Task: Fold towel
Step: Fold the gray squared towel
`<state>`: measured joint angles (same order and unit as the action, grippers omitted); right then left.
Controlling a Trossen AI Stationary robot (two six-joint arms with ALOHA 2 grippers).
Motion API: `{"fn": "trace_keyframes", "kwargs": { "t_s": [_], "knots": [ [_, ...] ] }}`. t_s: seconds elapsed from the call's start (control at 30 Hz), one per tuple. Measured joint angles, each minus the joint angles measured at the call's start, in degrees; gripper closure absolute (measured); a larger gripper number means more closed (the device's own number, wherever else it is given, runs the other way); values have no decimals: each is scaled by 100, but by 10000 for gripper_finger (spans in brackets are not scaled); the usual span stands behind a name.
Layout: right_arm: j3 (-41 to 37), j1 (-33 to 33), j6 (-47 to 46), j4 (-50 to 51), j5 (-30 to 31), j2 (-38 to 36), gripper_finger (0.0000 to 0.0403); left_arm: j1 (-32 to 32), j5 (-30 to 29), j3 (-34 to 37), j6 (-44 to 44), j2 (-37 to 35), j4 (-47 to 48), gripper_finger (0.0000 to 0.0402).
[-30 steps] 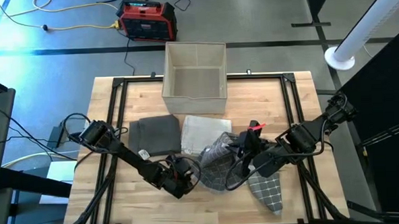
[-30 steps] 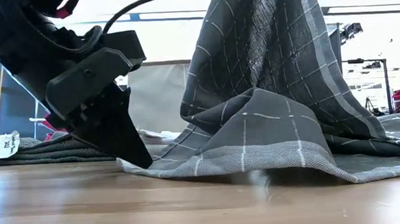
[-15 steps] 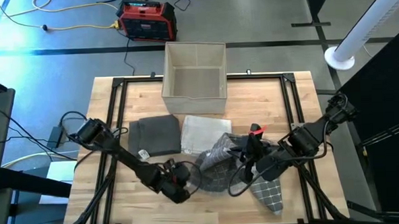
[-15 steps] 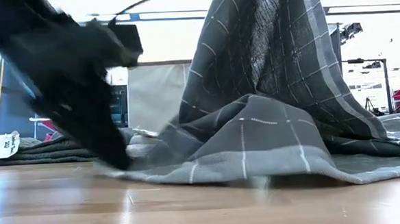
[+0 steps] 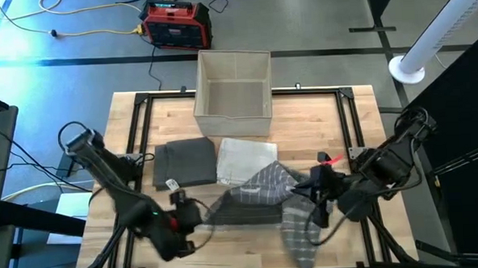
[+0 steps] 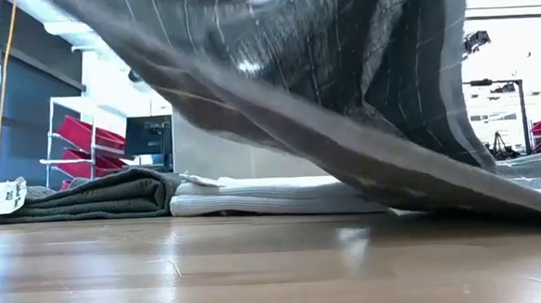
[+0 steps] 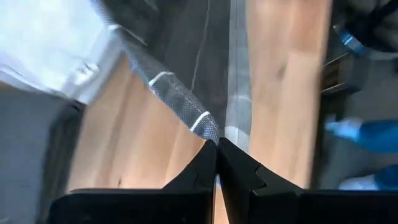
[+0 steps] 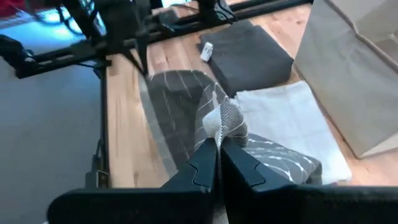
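nearest the front edge of the surface (image 5: 252, 259), the left tool (image 5: 181, 223) sits low with its fingers pressed together on a corner of the grey checked towel (image 5: 250, 205); its wrist view shows the fabric pinched at the fingertips (image 7: 208, 163). the right tool (image 5: 316, 197) pinches another bunched corner, jaws pressed tight on it. the towel hangs stretched between the two, lifted off the wood in the middle, one end drooping toward the front edge. folding looks barely begun: the cloth is only being spread, with no fold made yet. just behind lie a folded dark towel (image 5: 184, 161) and a folded pale towel (image 5: 244, 157). farthest back stands a box (image 5: 234, 84).
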<state>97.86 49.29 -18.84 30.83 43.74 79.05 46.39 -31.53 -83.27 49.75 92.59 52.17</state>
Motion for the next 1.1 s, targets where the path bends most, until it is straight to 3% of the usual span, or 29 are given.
{"fn": "trace_keyframes", "kwargs": {
  "t_s": [0.17,0.37,0.53,0.73,0.87,1.1],
  "knots": [
    [0,494,1617,-1634,331,-218,403,414,-1183,-733,-542,-487,151,401],
    [0,996,3218,-2749,1305,-454,403,910,-2604,-1612,-1192,-1071,333,401],
    [0,1098,4331,-3429,1486,-521,403,1295,-3484,-2098,-3550,-1230,-1099,401],
    [0,1171,4617,-3829,953,-547,403,1423,-3556,-2307,-6915,-1223,-3765,401],
    [0,1226,4579,-4015,448,-558,403,1421,-3547,-2316,-8569,-1225,-5323,401],
    [0,1370,4369,-4260,-596,-569,403,1456,-3413,-2316,-9018,-1241,-6093,402]
  ]
}}
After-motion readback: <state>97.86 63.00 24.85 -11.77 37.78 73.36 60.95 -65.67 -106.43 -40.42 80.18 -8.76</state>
